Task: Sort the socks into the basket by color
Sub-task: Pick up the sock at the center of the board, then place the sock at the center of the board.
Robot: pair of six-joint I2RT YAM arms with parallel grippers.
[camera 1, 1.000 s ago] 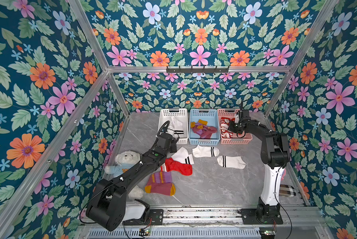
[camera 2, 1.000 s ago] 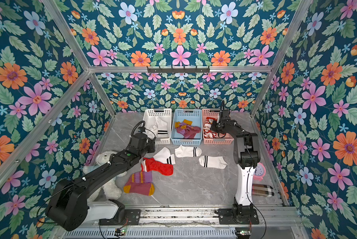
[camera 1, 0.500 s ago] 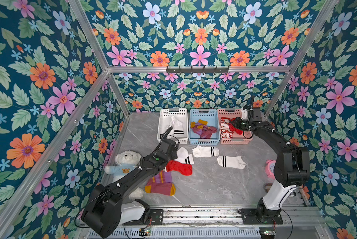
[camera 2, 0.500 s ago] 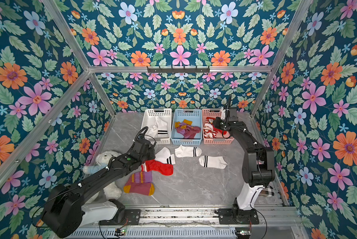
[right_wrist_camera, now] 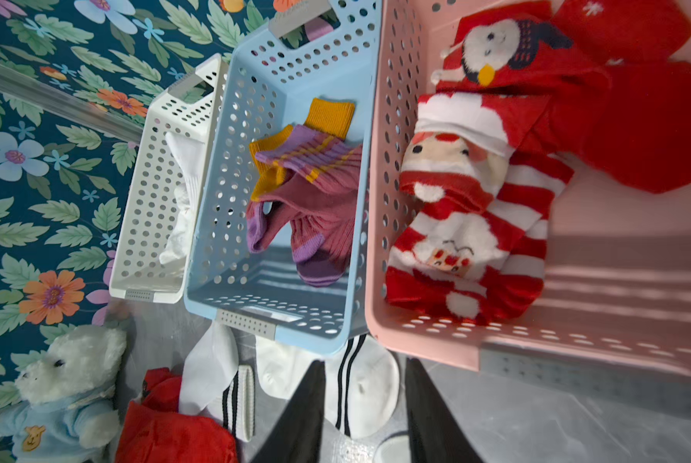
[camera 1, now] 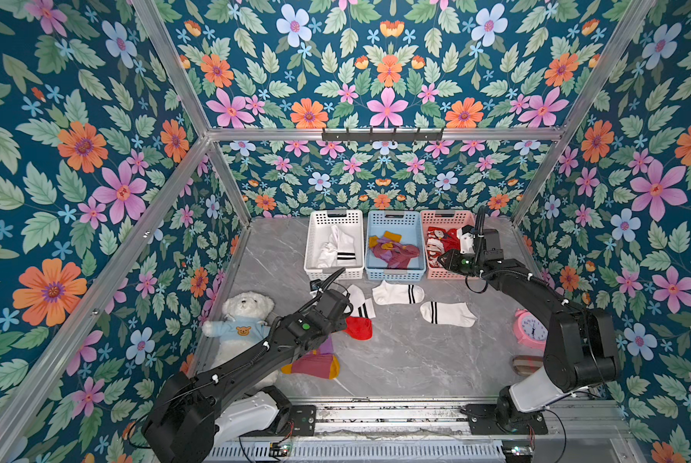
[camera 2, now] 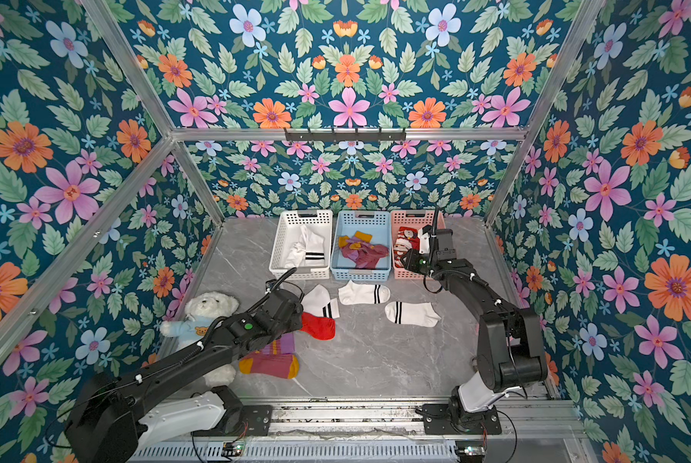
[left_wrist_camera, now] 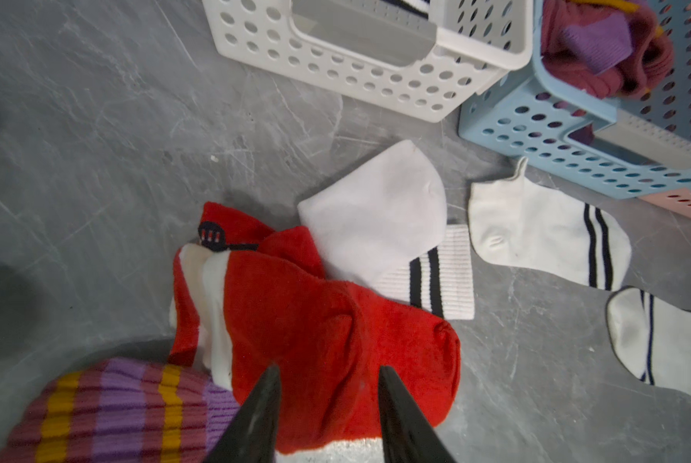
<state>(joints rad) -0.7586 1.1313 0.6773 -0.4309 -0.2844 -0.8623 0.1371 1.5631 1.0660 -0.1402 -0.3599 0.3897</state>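
Hovering left end effector over red sock, jaws part-open astride for pinch; right end effector empty, apart, above 6 o'clock end of pink basket.

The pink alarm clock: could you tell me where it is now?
In a top view the pink alarm clock sits at the right edge of the table, beside the right arm, beyond the plaid item.

I see bare counter toward the front edge, right of centre. Three baskets wall off the back edge; bear crowds the left edge, clock the right.
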